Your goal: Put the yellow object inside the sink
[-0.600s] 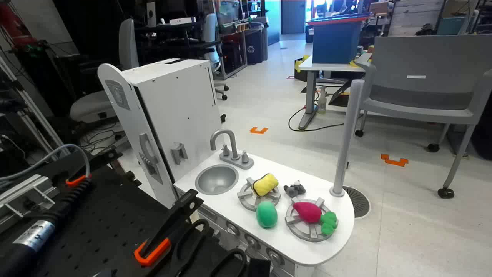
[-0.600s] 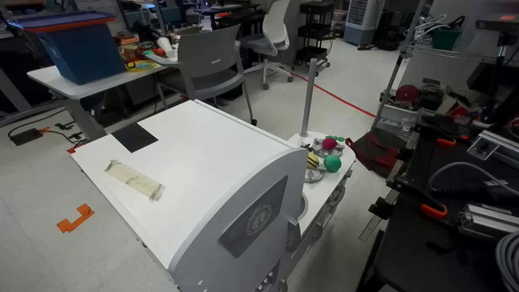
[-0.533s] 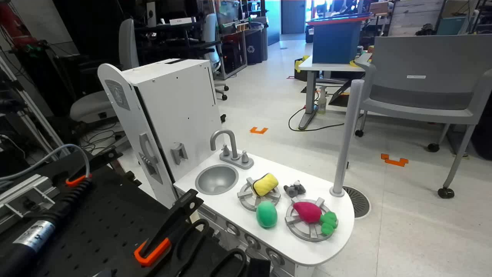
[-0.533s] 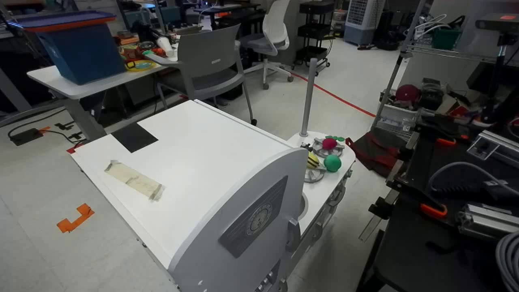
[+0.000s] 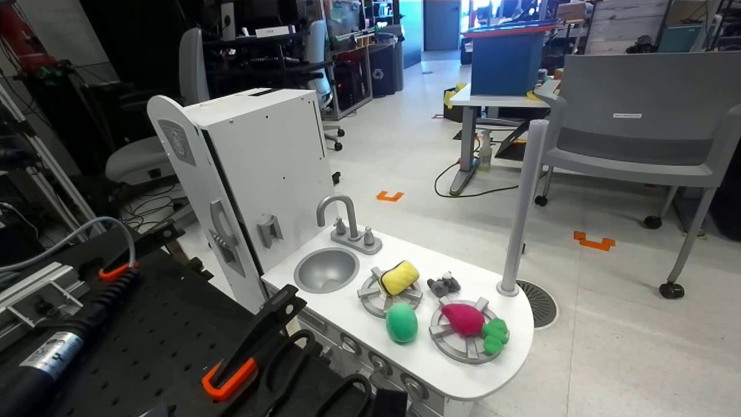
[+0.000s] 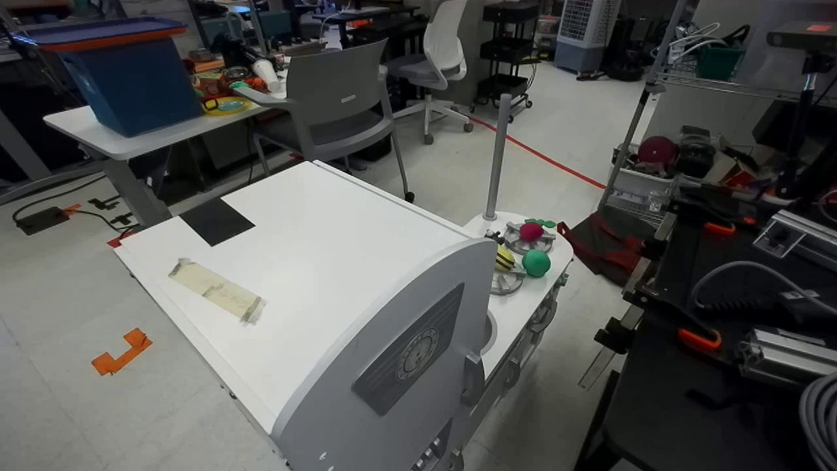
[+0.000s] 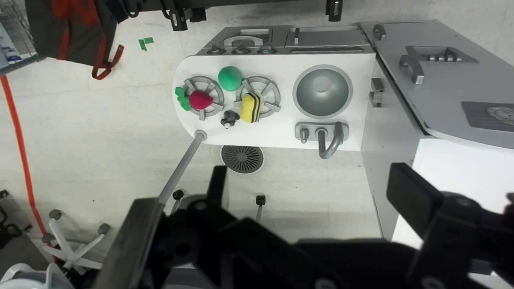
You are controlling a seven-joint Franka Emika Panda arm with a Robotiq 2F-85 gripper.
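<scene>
The yellow object (image 5: 399,278), soft-looking with black stripes at one end, lies on the grey burner ring beside the sink. It also shows in the wrist view (image 7: 246,107) and, partly hidden by the cabinet, in an exterior view (image 6: 503,258). The round grey sink (image 5: 327,272) is a bowl with nothing in it; the wrist view shows it too (image 7: 321,96). Only a bit of its rim (image 6: 489,333) shows past the cabinet. My gripper (image 7: 308,172) is open and empty, high above the toy kitchen. The gripper is out of view in both exterior views.
A grey faucet (image 5: 341,214) stands behind the sink. A tall white cabinet (image 5: 272,168) borders it. A green egg (image 5: 402,322), a dark grey toy (image 5: 444,284) and a pink vegetable (image 5: 463,318) lie near the yellow object. A grey post (image 5: 525,208) rises at the counter's far end.
</scene>
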